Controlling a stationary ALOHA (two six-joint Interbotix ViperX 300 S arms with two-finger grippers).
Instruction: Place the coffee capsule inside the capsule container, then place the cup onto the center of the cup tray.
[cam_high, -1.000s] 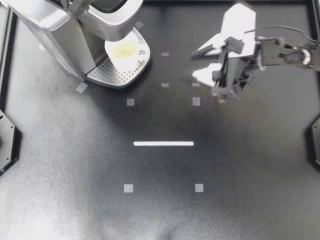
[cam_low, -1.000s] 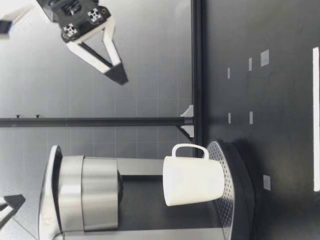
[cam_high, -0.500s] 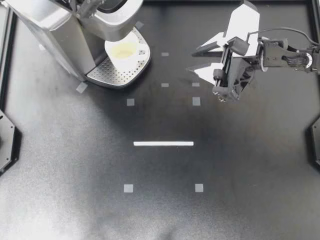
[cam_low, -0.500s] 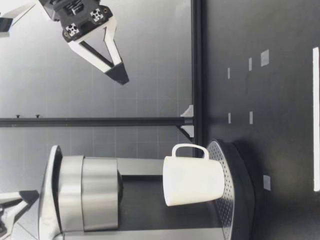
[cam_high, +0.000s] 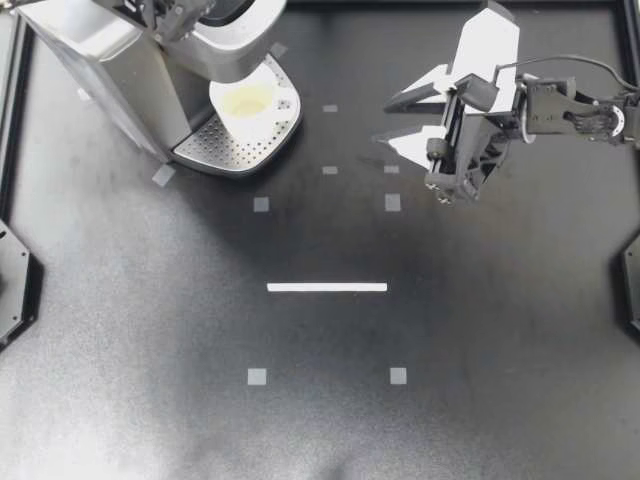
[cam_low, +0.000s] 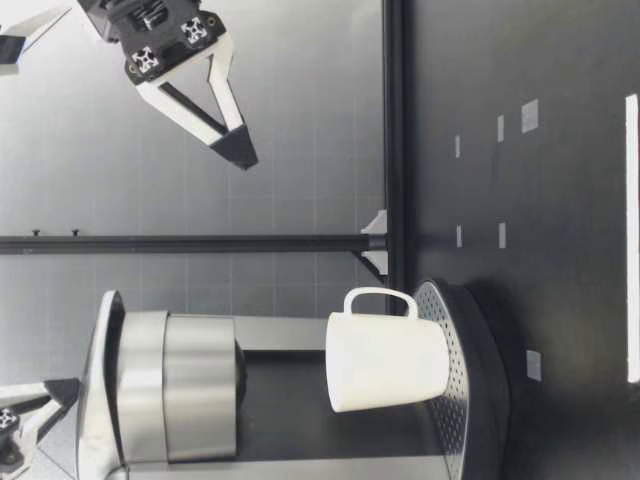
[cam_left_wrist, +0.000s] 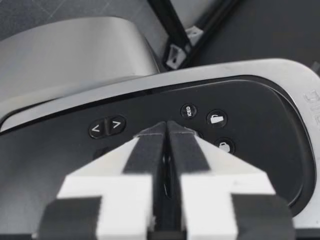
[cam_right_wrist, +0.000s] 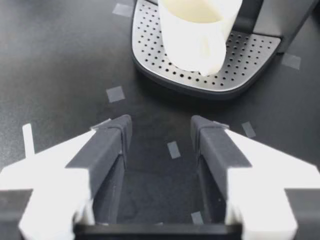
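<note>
A white cup (cam_high: 247, 100) stands upright on the perforated cup tray (cam_high: 225, 150) of the silver coffee machine (cam_high: 110, 70), under its spout. No capsule shows in any view, and the machine's lid is down. My right gripper (cam_high: 385, 121) hovers open and empty to the right of the machine, high above the table (cam_low: 130, 95). In its wrist view the right gripper (cam_right_wrist: 161, 125) points toward the cup (cam_right_wrist: 195, 30) and tray (cam_right_wrist: 240, 60), well short of them. My left gripper (cam_high: 165, 12) is shut (cam_left_wrist: 166, 128), with its tips close over the lid's black button panel (cam_left_wrist: 235, 115).
Small grey tape squares (cam_high: 261, 204) and a white tape line (cam_high: 327, 287) mark the black mat. A black frame rail (cam_low: 395, 130) runs along the table's far edge. The cup's handle (cam_low: 380, 295) points toward my right arm's side.
My right gripper shifted slightly to the right and back in the first half second, then held still. My left gripper edged further in over the machine's top. The cup has not moved.
</note>
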